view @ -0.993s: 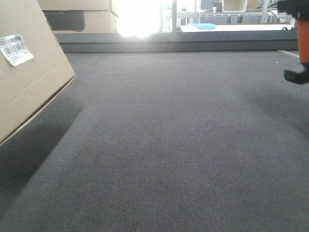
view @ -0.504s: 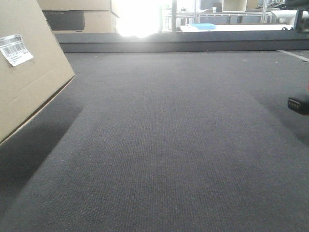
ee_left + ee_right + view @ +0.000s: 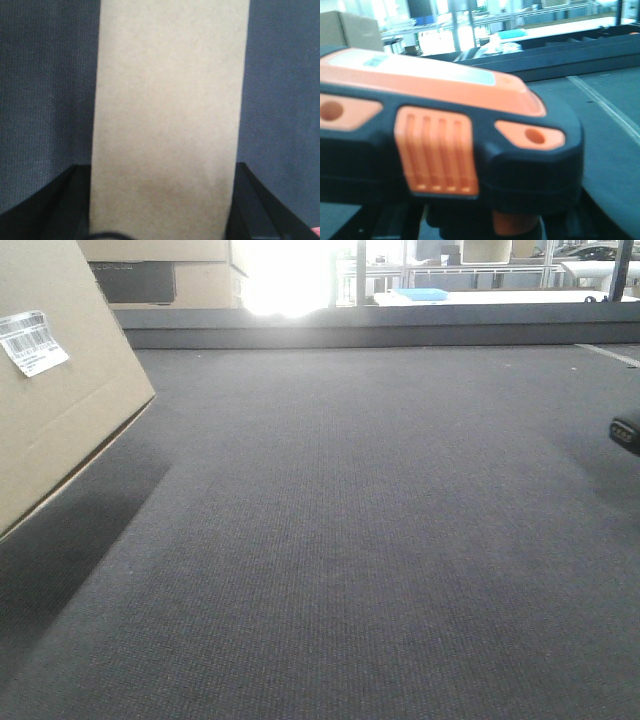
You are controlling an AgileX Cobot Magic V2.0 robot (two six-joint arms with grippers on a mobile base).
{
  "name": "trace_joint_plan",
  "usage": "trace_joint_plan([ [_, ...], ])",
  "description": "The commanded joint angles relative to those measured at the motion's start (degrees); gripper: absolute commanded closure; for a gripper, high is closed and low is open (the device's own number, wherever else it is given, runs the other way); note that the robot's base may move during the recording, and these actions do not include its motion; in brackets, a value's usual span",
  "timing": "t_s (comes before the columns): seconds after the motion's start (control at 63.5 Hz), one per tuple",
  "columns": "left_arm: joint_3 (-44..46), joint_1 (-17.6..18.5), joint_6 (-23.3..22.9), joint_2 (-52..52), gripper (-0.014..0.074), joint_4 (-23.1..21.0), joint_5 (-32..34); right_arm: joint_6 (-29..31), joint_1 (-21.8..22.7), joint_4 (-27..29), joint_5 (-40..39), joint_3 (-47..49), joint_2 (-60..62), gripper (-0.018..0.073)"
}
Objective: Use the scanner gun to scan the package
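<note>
The package (image 3: 60, 410) is a tan cardboard box at the left of the front view, tilted and raised off the dark carpet, with its white barcode label (image 3: 33, 342) facing the camera. In the left wrist view the package (image 3: 167, 115) fills the gap between my left gripper's (image 3: 162, 205) black fingers (image 3: 55, 205), which are shut on it. The scanner gun (image 3: 450, 145) fills the right wrist view, black and orange, blurred. Its orange handle runs down into my right gripper (image 3: 515, 227), shut on it. Only its black foot (image 3: 627, 435) shows in the front view.
Pale cartons with a dark panel (image 3: 150, 280) stand at the back left behind a raised grey ledge (image 3: 380, 335). A white line (image 3: 610, 353) crosses the carpet at the far right. Bright window glare and shelving lie beyond.
The scanner gun has moved down and to the right, leaving only its foot at the frame edge. The package has not moved.
</note>
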State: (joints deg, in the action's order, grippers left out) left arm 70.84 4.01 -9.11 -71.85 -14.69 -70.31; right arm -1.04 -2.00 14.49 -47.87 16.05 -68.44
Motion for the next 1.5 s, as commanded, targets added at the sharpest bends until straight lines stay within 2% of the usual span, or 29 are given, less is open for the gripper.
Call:
trace_joint_plan([
  [0.0, 0.2, -0.1, 0.1, 0.3, 0.0311, -0.5, 0.3, -0.1, 0.1, 0.7, -5.0, -0.3, -0.6, 0.0375],
  [0.142, 0.2, -0.1, 0.1, 0.3, 0.0311, -0.5, 0.3, -0.1, 0.1, 0.3, -9.7, -2.1, -1.9, 0.0375],
  [0.252, 0.2, -0.1, 0.1, 0.3, 0.0311, -0.5, 0.3, -0.1, 0.1, 0.0, -9.3, -2.6, -2.6, 0.0375],
  [0.441, 0.2, -0.1, 0.1, 0.3, 0.0311, -0.5, 0.3, -0.1, 0.1, -3.6, -10.2, -2.8, -5.4, 0.0375],
  [1.04, 0.2, -0.1, 0.1, 0.3, 0.0311, -0.5, 0.3, -0.1, 0.1, -3.6, -15.5, -2.8, -10.6, 0.0372],
  [1.276, 0.2, -0.1, 0.1, 0.3, 0.0311, -0.5, 0.3, -0.1, 0.1, -3.6, -16.0, -2.8, -10.6, 0.0165],
  [1.481, 0.2, -0.1, 0.1, 0.3, 0.0311, -0.6, 0.3, -0.1, 0.1, -3.6, -16.0, -2.8, -10.6, 0.0156],
])
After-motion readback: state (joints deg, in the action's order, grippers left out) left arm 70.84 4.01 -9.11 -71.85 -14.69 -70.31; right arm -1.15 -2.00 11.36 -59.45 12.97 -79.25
